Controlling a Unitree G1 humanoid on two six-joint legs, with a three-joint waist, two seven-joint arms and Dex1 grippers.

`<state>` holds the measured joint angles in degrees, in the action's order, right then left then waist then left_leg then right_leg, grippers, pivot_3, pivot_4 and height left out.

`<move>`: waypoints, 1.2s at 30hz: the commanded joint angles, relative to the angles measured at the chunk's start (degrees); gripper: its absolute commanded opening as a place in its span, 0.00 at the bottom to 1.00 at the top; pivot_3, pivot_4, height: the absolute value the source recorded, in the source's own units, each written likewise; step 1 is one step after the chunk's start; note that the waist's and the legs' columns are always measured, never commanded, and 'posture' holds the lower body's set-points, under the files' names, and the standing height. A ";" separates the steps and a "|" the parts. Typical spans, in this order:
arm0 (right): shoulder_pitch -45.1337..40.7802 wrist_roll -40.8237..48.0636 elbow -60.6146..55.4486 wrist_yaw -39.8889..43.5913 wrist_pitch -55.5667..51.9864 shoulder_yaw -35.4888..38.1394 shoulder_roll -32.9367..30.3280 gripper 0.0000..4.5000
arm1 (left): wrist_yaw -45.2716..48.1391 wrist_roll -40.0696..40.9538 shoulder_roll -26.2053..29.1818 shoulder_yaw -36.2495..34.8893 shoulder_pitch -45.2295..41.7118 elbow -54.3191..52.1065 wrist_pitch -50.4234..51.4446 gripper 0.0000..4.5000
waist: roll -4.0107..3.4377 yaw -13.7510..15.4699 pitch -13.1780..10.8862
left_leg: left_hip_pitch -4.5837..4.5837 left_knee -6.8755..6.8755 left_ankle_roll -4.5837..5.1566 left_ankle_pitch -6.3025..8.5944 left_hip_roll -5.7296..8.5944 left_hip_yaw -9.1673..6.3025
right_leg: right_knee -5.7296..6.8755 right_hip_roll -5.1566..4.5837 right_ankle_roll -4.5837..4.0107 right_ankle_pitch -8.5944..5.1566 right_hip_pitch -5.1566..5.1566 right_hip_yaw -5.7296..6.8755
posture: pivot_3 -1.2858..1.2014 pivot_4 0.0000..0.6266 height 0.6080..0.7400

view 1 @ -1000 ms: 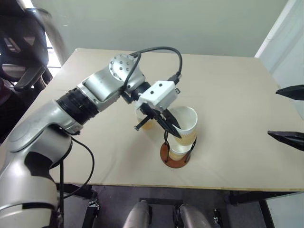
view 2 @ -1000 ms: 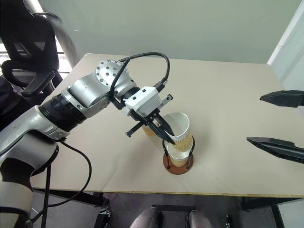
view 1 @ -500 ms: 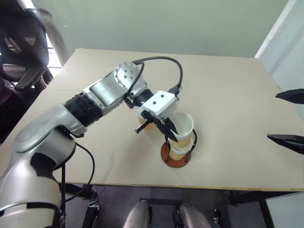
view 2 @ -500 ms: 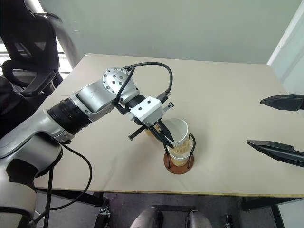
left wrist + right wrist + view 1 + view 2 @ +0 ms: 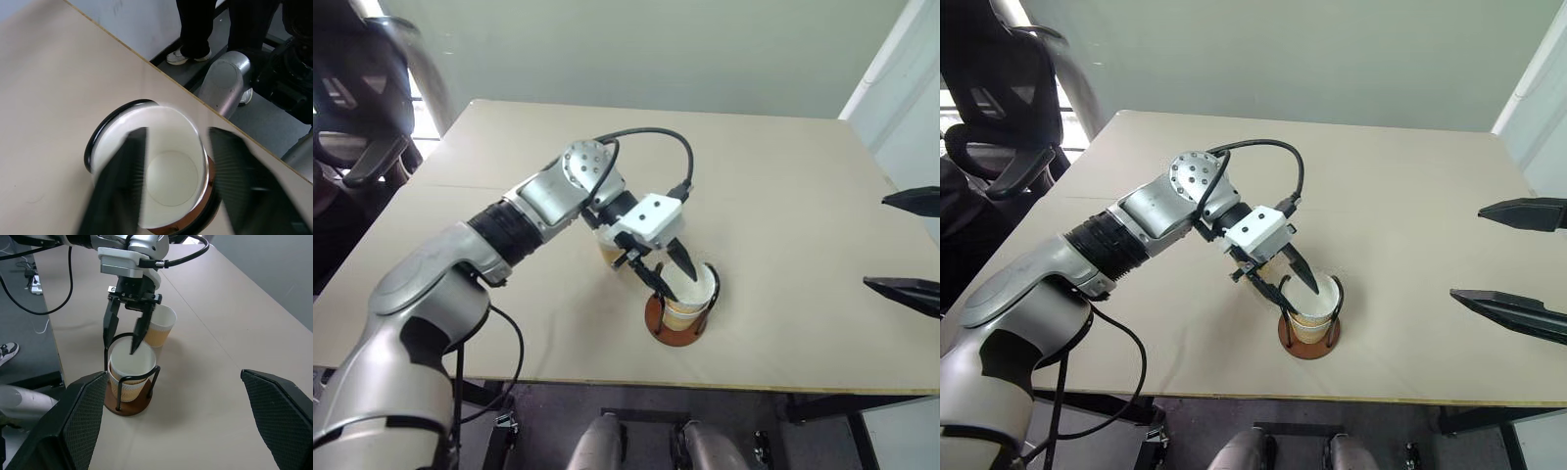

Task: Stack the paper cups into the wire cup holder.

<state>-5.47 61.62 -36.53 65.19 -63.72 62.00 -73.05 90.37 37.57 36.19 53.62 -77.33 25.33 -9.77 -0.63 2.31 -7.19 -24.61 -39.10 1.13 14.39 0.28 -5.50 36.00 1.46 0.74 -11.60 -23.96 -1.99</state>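
- Over the wire cup holder (image 5: 129, 406), near the front edge of the table (image 5: 783, 176): left gripper (image 5: 119, 347), pointing down at a slant, fingers parted astride the near wall of the top cup (image 5: 171, 171), one tip inside the mouth, the other outside the rim. No clamping on the wall to be seen; judged let go, nothing held.
- In the holder: two paper cups nested upright, the top cup sunk into the lower cup (image 5: 126, 387), wire loops rising around both.
- Remaining for the task: the third paper cup (image 5: 159, 325), alone on the table just behind the holder, close to it but apparently not touching.
- Deciding relation: third cup right beside the left gripper's wrist, on the far side of the holder from the robot; long axis vertical, mouth up, tan wall open to a pinch at the rim.
- Nearer arm by far: the left. Right gripper (image 5: 913, 240) well apart at the table's right edge, fingers spread wide, empty.
- Likely call for the next move: lift straight up out of the cup mouth and clear of the wire loops before swinging back to the third cup; risk of snagging a loop or dragging the top cup out with the inner finger.
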 commanded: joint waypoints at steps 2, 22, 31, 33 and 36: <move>-0.28 -0.87 0.20 -0.31 2.00 0.63 -0.52 1.00 | 2.13 -0.02 -1.77 -6.81 -0.31 0.62 2.45 0.83 | 0.00 0.01 0.00 | 0.00 -0.03 0.01 0.01 0.00 0.03 | -0.01 0.00 0.02 0.01 0.01 -0.02 | 0.52 0.24 1.00; -4.06 -4.42 5.88 1.59 12.64 -11.55 -1.49 1.00 | 2.13 -20.99 7.48 -20.53 5.80 18.47 -1.26 1.00 | -0.21 0.87 0.04 | 0.03 -0.07 0.18 0.01 0.12 -0.05 | 0.00 -0.12 0.07 0.00 0.01 -0.07 | 0.52 0.24 1.00; -4.02 -4.12 4.99 2.00 11.21 -9.92 -1.83 1.00 | 0.51 -31.07 -0.08 -24.07 8.24 27.98 -9.06 1.00 | -0.22 0.69 0.04 | 0.08 -0.03 0.23 0.02 0.11 0.10 | 0.02 -0.16 0.09 0.09 -0.01 -0.06 | 0.52 0.24 1.00; -3.89 -4.27 4.81 2.15 10.86 -9.60 -1.85 1.00 | -2.63 -34.48 -1.22 -24.29 7.54 31.92 -11.85 0.96 | -0.22 0.70 0.04 | 0.08 -0.03 0.22 0.02 0.11 0.10 | 0.03 -0.16 0.09 0.09 -0.03 -0.06 | 0.52 0.24 1.00; -3.94 -4.36 4.61 2.18 10.54 -9.34 -1.74 1.00 | -4.63 -37.76 -2.65 -25.35 6.91 36.13 -14.43 0.78 | -0.22 0.70 0.04 | 0.07 -0.05 0.23 0.02 0.11 0.12 | 0.02 -0.17 0.10 0.09 -0.01 -0.06 | 0.52 0.24 1.00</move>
<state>-8.98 57.21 -31.78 67.09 -53.09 50.43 -73.80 86.63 1.20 33.61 29.96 -68.63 60.65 -22.39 -0.84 3.02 -7.15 -24.54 -39.15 1.37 14.41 0.39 -5.38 36.01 1.28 0.83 -11.51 -23.97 -2.06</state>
